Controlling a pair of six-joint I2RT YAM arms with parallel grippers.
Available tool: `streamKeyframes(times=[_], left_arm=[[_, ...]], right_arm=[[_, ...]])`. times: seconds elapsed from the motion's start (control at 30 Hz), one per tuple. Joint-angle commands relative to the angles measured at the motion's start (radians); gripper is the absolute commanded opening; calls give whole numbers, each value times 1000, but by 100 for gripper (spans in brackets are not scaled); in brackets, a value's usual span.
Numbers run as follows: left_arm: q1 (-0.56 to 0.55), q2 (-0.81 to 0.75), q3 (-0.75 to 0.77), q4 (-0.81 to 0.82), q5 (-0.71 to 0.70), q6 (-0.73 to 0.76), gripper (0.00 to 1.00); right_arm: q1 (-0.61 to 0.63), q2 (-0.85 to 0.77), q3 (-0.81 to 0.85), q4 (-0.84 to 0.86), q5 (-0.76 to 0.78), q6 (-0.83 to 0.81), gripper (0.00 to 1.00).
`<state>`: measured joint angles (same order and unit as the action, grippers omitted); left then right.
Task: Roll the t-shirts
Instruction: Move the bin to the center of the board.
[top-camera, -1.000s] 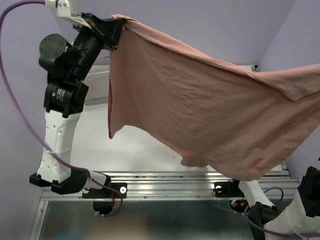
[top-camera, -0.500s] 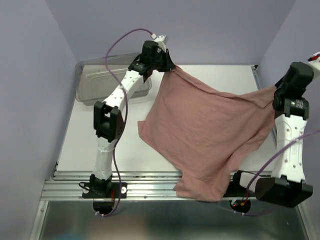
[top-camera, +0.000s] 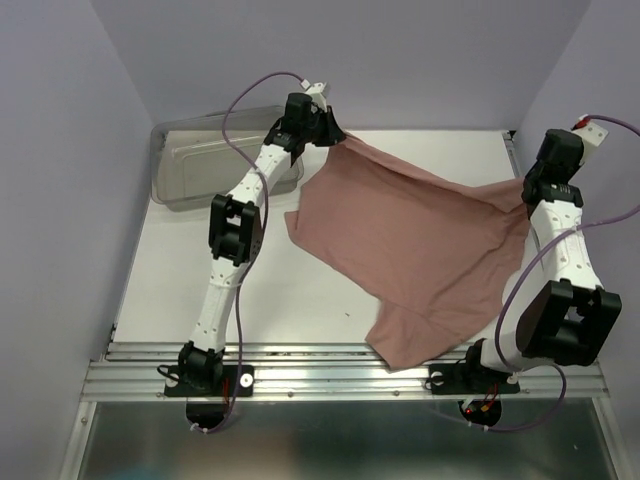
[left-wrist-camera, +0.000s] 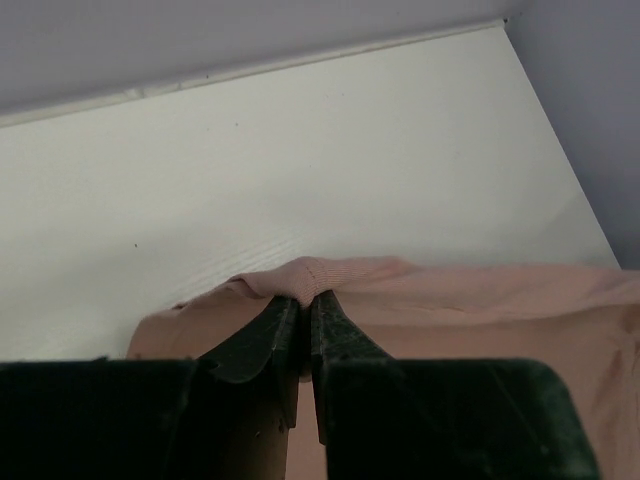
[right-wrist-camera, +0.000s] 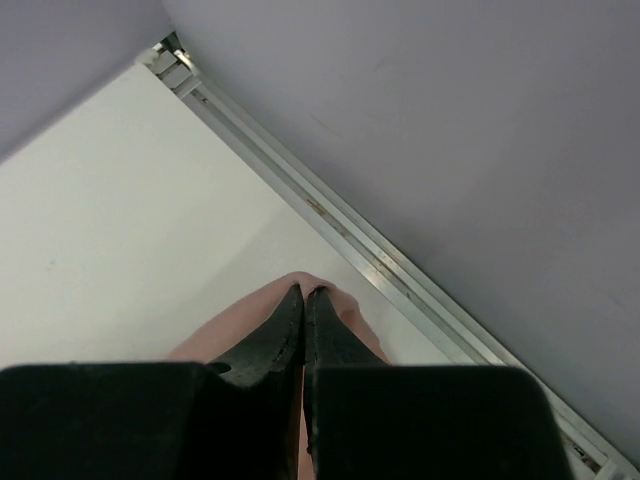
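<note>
The dusty-pink t-shirt (top-camera: 420, 245) is stretched across the white table between both arms, its lower part trailing to the front edge. My left gripper (top-camera: 335, 133) is shut on one edge of it at the far middle; in the left wrist view (left-wrist-camera: 303, 297) the fabric (left-wrist-camera: 470, 310) bunches over the closed fingertips. My right gripper (top-camera: 530, 190) is shut on the opposite edge by the right rail; in the right wrist view (right-wrist-camera: 304, 292) pink cloth (right-wrist-camera: 345, 315) wraps the closed tips. No printed graphic shows.
A clear plastic bin (top-camera: 205, 160) stands at the far left of the table. The metal rail (right-wrist-camera: 370, 250) runs along the right edge close to my right gripper. Purple walls enclose three sides. The aluminium frame (top-camera: 300, 365) borders the front.
Both arms have come down and stretched forward, bringing the shirt from hanging high in the air to lying spread low over the table. Both grips held.
</note>
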<state>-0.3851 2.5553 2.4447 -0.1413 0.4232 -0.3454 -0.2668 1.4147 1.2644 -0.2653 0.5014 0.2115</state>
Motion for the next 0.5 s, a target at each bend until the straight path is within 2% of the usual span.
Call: streamKeyframes(times=[0.0,0.27,0.47], left_arm=[[17,-49,71,118,31,0,0],[26,-268,-42,83,20,49,0],[25,-600,-205,98,54,56,0]], right_arm=[[-3,16,50,110,8,-14,1],[-3,-126,78,35,-101,74,1],[-3,-304,199,-64,-164,88,1]])
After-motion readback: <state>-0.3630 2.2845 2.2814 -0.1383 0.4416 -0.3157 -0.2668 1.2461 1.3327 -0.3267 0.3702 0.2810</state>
